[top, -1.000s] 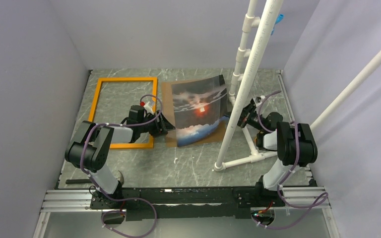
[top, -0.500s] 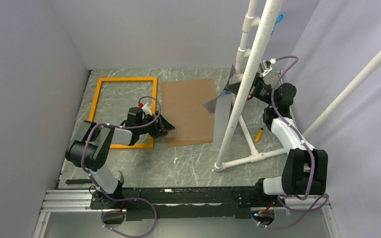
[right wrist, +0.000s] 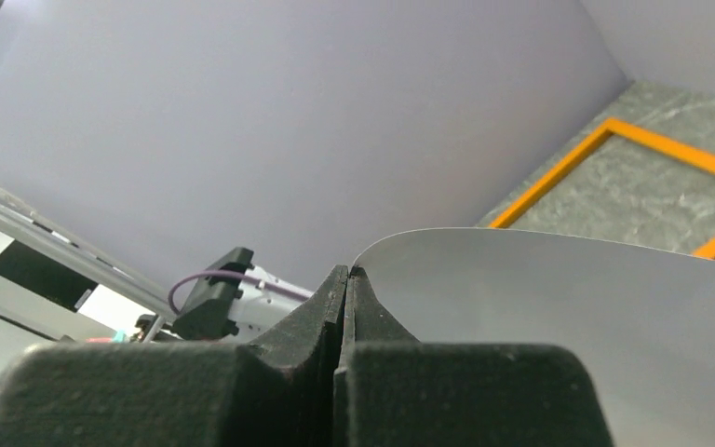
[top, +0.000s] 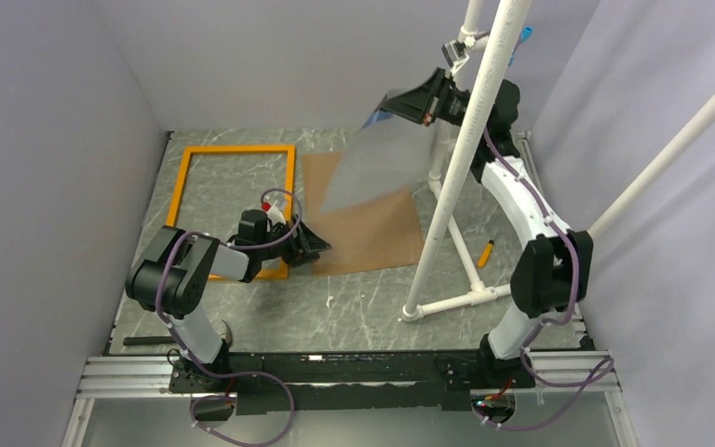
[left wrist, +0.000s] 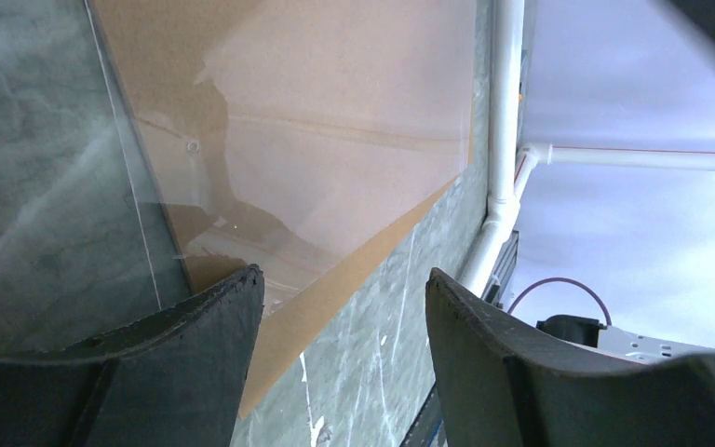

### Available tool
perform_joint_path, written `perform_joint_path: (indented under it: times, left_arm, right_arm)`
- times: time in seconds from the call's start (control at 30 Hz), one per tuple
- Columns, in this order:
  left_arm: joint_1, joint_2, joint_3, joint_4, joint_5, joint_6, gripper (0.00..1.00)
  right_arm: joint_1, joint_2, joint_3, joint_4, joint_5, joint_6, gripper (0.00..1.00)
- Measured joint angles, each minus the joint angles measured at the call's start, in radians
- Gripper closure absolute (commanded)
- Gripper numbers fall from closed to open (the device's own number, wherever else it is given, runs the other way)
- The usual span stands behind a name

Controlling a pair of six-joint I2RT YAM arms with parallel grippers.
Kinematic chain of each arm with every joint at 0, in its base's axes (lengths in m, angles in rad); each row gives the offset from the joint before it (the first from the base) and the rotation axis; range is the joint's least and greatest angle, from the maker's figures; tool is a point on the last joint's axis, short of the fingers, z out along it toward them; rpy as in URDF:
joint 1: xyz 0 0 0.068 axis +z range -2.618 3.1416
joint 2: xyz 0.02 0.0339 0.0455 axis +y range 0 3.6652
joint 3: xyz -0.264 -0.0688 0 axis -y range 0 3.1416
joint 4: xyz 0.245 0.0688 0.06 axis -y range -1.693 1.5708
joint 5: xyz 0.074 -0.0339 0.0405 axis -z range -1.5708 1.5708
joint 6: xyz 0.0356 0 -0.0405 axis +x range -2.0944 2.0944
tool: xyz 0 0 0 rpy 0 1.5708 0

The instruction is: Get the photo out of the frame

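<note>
Since my right claw [top: 425, 101] rose: grey-backed photo print [top: 372, 163] pinched, aloft upper centre.
Bright-orange rectangular frame [top: 233, 149]: empty; removal seems done.
Left claw [top: 313, 244]: wide.

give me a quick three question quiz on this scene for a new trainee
1. Which gripper is shut on the photo? A) left B) right C) neither
2. True or false: the frame on the table has the photo inside it.
3. Fill in: the left gripper, beside the brown board, has its jaws ___.
Key: 1 B, the right gripper pinches the photo's edge up in the air. 2 false, the frame is empty. 3 open.
</note>
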Motion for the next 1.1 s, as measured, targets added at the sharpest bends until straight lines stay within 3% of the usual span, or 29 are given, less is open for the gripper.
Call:
perform_joint_path:
  times: [0.3,0.47,0.57,0.7,0.87,1.1]
  left_arm:
    - [-0.006,-0.058,-0.002,-0.099,-0.008,-0.009,0.28]
    - [-0.006,-0.136,-0.002,-0.224,-0.033,0.008,0.27]
    - [-0.006,-0.23,-0.002,-0.338,-0.066,0.042,0.26]
    - [0.003,-0.399,0.008,-0.503,-0.129,0.114,0.25]
    - [0.042,-0.599,0.008,-0.671,-0.196,0.196,0.25]
    - [0.066,-0.843,-0.023,-0.892,-0.285,0.258,0.23]
  right_arm:
    - [0.061,0.237,0.417,-0.092,0.047,0.023,1.0]
    - [0.071,0.267,0.465,-0.108,0.075,0.036,1.0]
    - [0.069,0.208,0.302,-0.076,0.116,0.029,1.0]
    - [0.063,0.093,-0.068,-0.023,0.175,0.012,1.0]
    - [0.04,0.064,-0.446,0.082,0.216,0.024,1.0]
    - [-0.005,0.059,-0.753,0.137,0.241,-0.01,1.0]
